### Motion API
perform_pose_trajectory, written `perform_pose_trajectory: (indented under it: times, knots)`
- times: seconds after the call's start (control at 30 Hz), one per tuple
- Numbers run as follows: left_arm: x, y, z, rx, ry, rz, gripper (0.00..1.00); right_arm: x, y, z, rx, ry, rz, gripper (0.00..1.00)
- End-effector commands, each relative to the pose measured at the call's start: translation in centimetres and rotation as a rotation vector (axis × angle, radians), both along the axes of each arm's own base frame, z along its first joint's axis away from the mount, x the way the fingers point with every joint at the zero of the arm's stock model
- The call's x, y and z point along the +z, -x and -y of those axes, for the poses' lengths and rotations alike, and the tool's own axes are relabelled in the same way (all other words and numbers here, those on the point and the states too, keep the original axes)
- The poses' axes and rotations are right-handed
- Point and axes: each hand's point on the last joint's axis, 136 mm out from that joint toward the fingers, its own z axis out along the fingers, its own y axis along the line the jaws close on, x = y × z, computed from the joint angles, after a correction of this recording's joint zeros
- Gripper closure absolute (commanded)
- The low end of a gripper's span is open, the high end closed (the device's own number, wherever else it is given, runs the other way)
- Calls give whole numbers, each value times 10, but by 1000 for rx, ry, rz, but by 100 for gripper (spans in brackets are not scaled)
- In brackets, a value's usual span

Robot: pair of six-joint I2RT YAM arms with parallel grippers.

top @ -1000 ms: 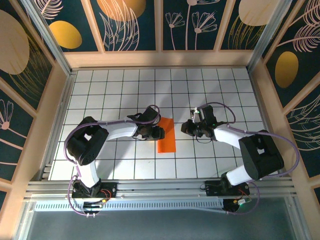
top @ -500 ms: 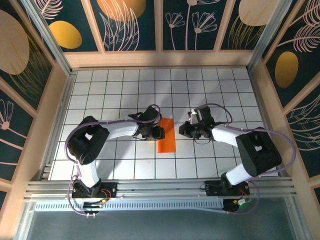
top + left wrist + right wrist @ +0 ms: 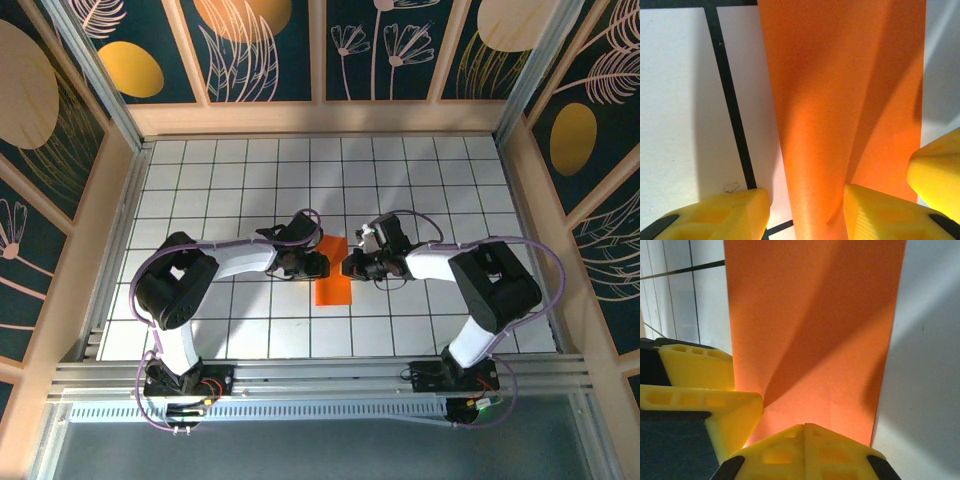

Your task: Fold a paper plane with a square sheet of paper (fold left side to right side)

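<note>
The square sheet of paper point(image 3: 334, 282) is bright orange and lies doubled over as a narrow upright rectangle in the middle of the tiled floor; no paper plane shape shows. My left gripper point(image 3: 318, 264) sits at its left long side, open. In the left wrist view its yellow fingers point(image 3: 732, 215) straddle the paper's rounded fold point(image 3: 815, 165). My right gripper point(image 3: 350, 266) is at the right long side. It is shut, and its joined tips point(image 3: 805, 427) rest low on the orange paper point(image 3: 825, 330), next to the left gripper's fingers point(image 3: 700, 372).
The white tiled floor point(image 3: 240, 190) with black grid lines is ringed by wooden walls point(image 3: 320, 118). Both arm bases stand on the metal rail point(image 3: 320, 375) at the near edge. Free tiles lie behind and in front of the paper.
My right gripper has slid left across about one tile and now meets the paper's right side. The left gripper and the paper have stayed put.
</note>
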Motion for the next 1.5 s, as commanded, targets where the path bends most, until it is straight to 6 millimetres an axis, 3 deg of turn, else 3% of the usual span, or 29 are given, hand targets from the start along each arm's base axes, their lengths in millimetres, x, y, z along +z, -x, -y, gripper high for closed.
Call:
perform_pose_trajectory:
  times: [0.0, 0.2, 0.37, 0.7, 0.8, 0.97, 1.07, 1.2, 1.4, 1.47]
  knots:
    - [-53, 21, -2, -40, -67, -66, 54, -6, 1, -2, 2, 11, -16, 100]
    - [-48, 16, -5, -18, -80, -35, 54, -27, 12, 9, -4, 73, -60, 100]
    - [-31, 7, -2, -2, -57, 7, 51, -45, 21, 19, -10, 125, -95, 100]
    - [42, -20, -3, 53, 54, 153, 39, -60, 28, 29, -15, 176, -119, 100]
    - [75, -24, 5, 49, 152, 215, 38, -62, 29, 31, -19, 187, -120, 100]
    - [88, -14, 14, 21, 269, 224, 48, -64, 30, 34, -18, 202, -120, 100]
    - [86, -9, 24, -16, 326, 204, 60, -64, 30, 34, -20, 202, -121, 100]
    - [68, -4, 32, -46, 358, 159, 75, -65, 30, 35, -21, 209, -123, 100]
    - [48, -1, 31, -49, 355, 153, 82, -66, 31, 37, -20, 226, -124, 100]
    - [32, 0, 26, -42, 319, 137, 82, -66, 32, 38, -18, 234, -125, 100]
